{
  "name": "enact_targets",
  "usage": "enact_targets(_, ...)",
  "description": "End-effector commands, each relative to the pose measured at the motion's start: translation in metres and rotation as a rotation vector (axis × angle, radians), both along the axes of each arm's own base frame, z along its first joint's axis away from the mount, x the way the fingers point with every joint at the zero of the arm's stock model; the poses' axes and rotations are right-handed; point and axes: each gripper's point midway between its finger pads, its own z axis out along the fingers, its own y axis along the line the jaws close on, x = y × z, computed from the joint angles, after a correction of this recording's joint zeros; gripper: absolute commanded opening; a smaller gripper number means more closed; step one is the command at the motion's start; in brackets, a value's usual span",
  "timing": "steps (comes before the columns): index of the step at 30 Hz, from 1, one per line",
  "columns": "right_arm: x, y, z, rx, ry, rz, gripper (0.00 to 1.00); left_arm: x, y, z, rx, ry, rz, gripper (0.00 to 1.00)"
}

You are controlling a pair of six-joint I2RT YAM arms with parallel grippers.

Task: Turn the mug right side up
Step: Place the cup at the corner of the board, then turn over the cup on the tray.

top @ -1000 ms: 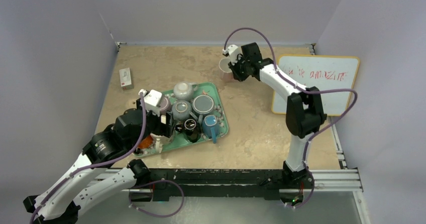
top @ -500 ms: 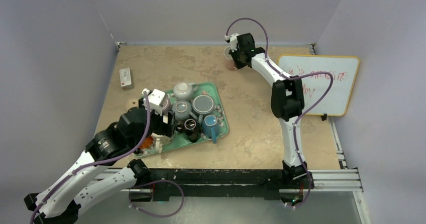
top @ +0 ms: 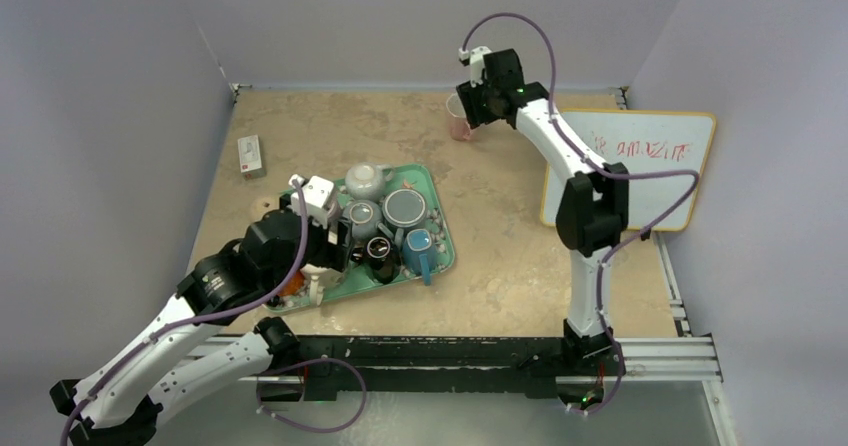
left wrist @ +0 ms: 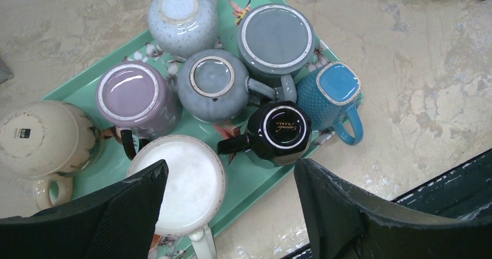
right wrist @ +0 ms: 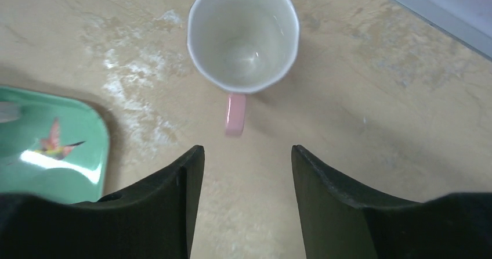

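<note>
Top view, mug position: the mug (top: 459, 129) stands on the worktop (top: 500, 256) at the 12 o'clock edge, well apart from the tray (top: 441, 228), probably to keep it separate from the unprocessed stock.
Top view, arms: the right fingers (top: 470, 108) hang just above the mug; the left fingers (top: 338, 244) hang over the tray at 8 o'clock.
Top view, limitation: the state of both sets of fingers and the mug's orientation are unclear.
Left wrist view: the left fingers (left wrist: 325, 207) are spread wide and empty, over the other mugs (left wrist: 213, 88), which all sit base up on the tray (left wrist: 81, 79). This looks like a ready position for the next pick.
Right wrist view: the mug (right wrist: 243, 35) is mouth up, interior visible, with its handle (right wrist: 235, 112) at 6 o'clock. The right fingers (right wrist: 168, 207) are parted, clear of it and holding nothing.
Status: the mug appears correctly set upright.
</note>
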Motion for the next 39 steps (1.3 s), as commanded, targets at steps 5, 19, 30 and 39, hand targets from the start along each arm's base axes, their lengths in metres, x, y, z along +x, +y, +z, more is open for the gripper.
enact_targets(5,-0.074,-0.008,0.089,0.250,-0.052,-0.143,0.61,0.014,-0.003,0.006,0.017,0.032,0.072,0.78)
enact_targets(19,-0.243,0.040,0.048,0.363,0.164,-0.103,0.53,0.014,-0.010,0.030,-0.055,-0.038,0.028,0.78)
enact_targets(30,-0.318,0.092,-0.004,0.327,0.252,-0.043,0.51,0.003,0.004,0.018,-0.085,-0.017,0.075,0.78)
enact_targets(39,-0.343,0.125,-0.019,0.276,0.240,0.000,0.50,-0.002,0.011,0.012,-0.077,-0.009,0.090,0.77)
